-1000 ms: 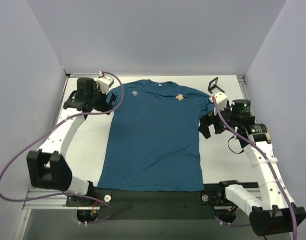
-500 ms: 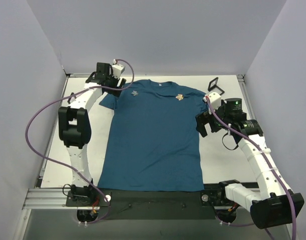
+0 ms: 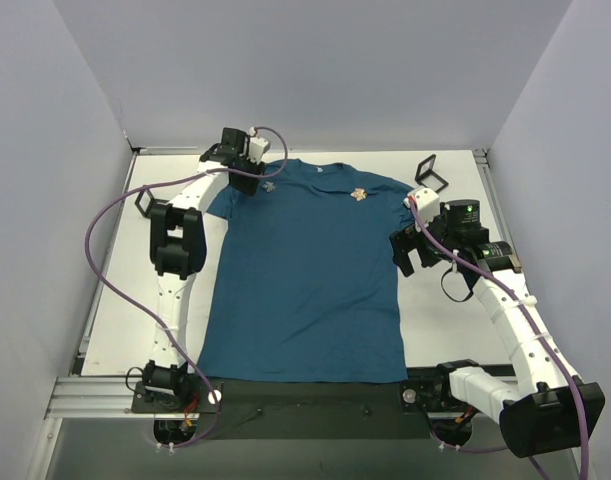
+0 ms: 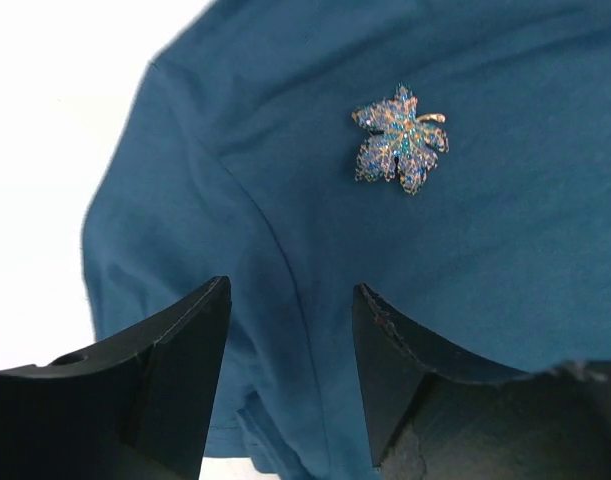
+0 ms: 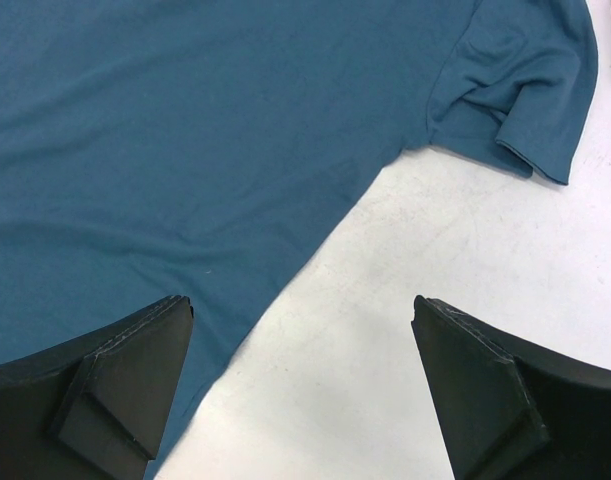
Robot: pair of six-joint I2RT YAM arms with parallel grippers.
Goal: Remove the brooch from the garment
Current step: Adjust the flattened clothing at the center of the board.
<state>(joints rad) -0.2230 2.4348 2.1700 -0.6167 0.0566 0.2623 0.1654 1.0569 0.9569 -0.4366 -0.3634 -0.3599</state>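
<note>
Seemingly the approach is in hand: the left hand [image 4: 290, 300], fingers partly spread and pinching nothing, hovers over the garment [image 3: 305, 280] at its shoulder seam, near a glittery leaf-shaped motif [image 4: 400, 140]. The gold-orange brooch [image 3: 358, 195] sits on the chest by the collar, apart from both hands. The right hand [image 5: 300, 310], spread wide and empty, hangs over the garment's side edge and the desk [image 3: 425, 330]. Next, a hand likely must centre on the brooch and pinch it without cloth. No container shows.

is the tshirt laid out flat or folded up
Spread out flat. The garment lies open on the table, both sleeves out, hem straight; one sleeve is slightly rumpled.
</note>
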